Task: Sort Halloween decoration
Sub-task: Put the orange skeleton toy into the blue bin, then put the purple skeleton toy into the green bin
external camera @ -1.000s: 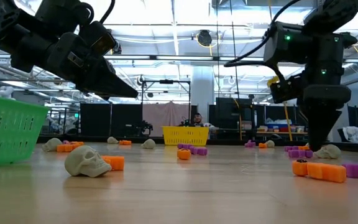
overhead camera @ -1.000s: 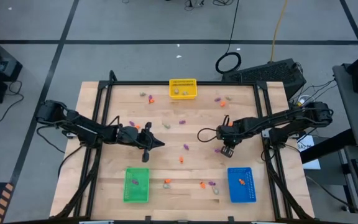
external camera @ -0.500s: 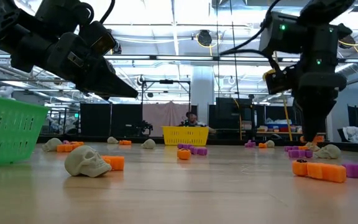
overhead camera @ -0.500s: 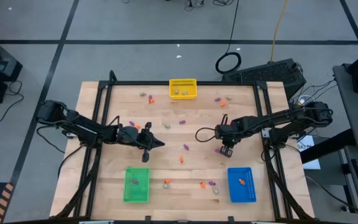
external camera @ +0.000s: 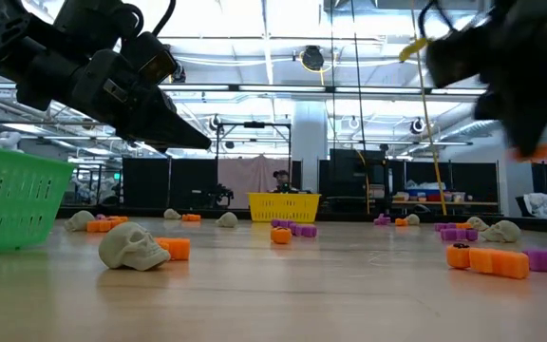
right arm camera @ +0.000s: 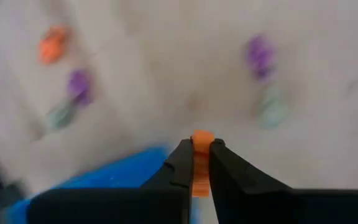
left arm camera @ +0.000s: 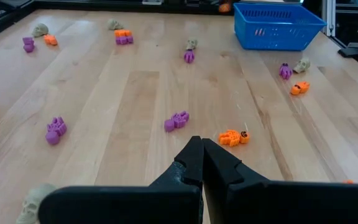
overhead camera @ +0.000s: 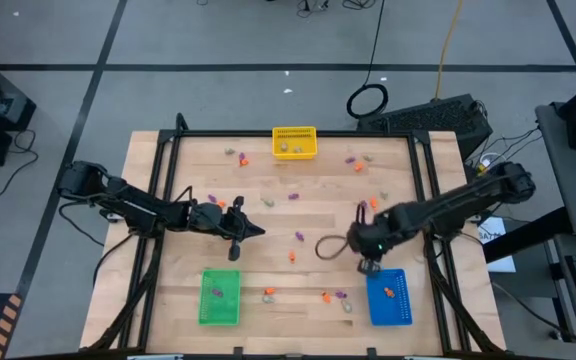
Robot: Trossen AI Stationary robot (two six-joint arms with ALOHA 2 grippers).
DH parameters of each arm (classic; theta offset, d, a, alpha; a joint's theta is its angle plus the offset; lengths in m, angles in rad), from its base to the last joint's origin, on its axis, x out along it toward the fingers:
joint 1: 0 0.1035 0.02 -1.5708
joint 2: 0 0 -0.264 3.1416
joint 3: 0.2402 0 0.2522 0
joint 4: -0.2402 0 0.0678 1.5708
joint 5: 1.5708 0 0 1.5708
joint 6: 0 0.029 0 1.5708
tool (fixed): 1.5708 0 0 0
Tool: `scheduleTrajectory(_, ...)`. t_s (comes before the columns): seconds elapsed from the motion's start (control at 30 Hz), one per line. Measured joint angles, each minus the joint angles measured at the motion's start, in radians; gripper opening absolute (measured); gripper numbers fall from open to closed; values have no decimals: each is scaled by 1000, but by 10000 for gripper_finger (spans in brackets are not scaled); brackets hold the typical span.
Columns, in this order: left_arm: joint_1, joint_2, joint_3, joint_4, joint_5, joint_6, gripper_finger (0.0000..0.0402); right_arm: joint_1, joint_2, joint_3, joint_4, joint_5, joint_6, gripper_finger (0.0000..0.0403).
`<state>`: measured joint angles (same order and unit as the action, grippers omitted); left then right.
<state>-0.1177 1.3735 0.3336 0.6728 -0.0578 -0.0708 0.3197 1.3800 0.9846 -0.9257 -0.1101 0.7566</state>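
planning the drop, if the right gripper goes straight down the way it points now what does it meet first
Most likely the blue rectangular plastic bin. The right gripper, shut on a small orange trinket, hangs at the bin's far edge, though depth is unclear, so it might meet the wooden table beside it.

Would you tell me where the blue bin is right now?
In the high view the blue bin sits at the table's front right corner, just below the right gripper, with a purple trinket on its left.
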Motion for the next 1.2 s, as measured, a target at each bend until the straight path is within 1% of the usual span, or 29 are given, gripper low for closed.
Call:
scheduleTrajectory(0.17,0,0,0,1,0,0,2,169,0,9,-8,-77,219,23)
scheduleTrajectory(0.3,0,0,0,1,0,0,2,277,0,-9,2,-74,339,23)
scheduleTrajectory(0.4,0,0,0,1,0,0,2,317,0,-52,26,-48,384,23)
scheduleTrajectory(0.63,0,0,0,4,0,0,2,322,1,-193,132,-45,361,23)
scheduleTrajectory(0.73,0,0,0,10,-6,0,2,322,1,-231,150,-44,343,31)
scheduleTrajectory(0.87,0,0,1,8,-48,-2,2,322,1,-235,152,-44,322,64)
scheduleTrajectory(0.97,0,0,20,-6,-50,-2,2,322,1,-209,151,-45,307,98)
scheduleTrajectory(1.1,0,-30,71,-129,-50,-2,2,322,1,-154,124,-46,281,133)
scheduleTrajectory(1.2,0,-79,131,-334,-50,-3,2,321,1,-98,84,-22,255,137)
